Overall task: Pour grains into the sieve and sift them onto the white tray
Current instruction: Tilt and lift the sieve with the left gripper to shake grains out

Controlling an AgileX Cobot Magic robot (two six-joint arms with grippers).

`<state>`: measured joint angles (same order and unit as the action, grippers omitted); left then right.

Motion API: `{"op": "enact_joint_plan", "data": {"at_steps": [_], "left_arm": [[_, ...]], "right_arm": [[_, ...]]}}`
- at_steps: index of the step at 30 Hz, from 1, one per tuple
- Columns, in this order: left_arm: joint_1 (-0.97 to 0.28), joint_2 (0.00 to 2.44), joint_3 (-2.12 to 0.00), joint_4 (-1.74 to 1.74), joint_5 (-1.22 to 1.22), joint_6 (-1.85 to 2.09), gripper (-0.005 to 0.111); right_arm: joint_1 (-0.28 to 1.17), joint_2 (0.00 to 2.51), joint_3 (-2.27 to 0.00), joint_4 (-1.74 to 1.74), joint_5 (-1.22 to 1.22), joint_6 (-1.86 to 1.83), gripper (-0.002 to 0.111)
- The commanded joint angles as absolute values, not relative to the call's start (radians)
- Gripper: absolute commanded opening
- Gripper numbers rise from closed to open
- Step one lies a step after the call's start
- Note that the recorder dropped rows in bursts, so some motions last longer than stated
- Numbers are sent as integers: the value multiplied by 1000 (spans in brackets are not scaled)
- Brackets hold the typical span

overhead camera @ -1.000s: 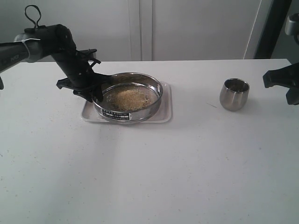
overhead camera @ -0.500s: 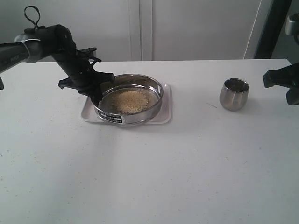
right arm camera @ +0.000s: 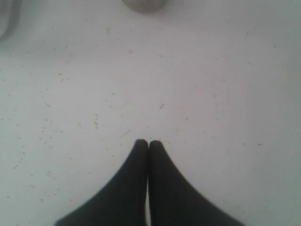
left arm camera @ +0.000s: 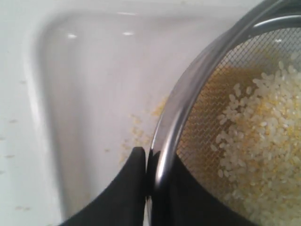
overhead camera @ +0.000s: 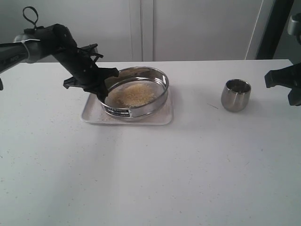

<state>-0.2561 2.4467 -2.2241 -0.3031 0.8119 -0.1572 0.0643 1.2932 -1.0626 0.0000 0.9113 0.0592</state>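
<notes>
Since a second ago the sieve (overhead camera: 146, 104) is riding higher and farther back, tilting, with more of the white tray (overhead camera: 141, 118) showing in front; left gripper (overhead camera: 100, 91) is pinching the sieve's left rim, one finger (left arm camera: 127, 188) outside the wall, the other inside over the mesh; grains (overhead camera: 135, 94) are lying heaped in the sieve, some fine yellow ones dotting the tray beneath; right gripper (right arm camera: 148, 142) is hanging closed tight above the table (overhead camera: 150, 179), well apart; steel cup (overhead camera: 235, 95) is standing between sieve and right gripper.
</notes>
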Motion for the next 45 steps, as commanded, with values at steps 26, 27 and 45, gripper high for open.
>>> {"op": "enact_joint_plan", "data": {"at_steps": [26, 27, 45], "left_arm": [[-308, 2374, -2235, -388, 798, -129, 0], [-317, 2374, -2235, -355, 798, -102, 0], [-260, 2350, -2233, -367, 905, -176, 0]], "right_arm": [[63, 1285, -1059, -6, 911, 63, 0], [63, 1285, -1059, -6, 911, 63, 0], [63, 1285, -1059, -6, 911, 63, 0]]}}
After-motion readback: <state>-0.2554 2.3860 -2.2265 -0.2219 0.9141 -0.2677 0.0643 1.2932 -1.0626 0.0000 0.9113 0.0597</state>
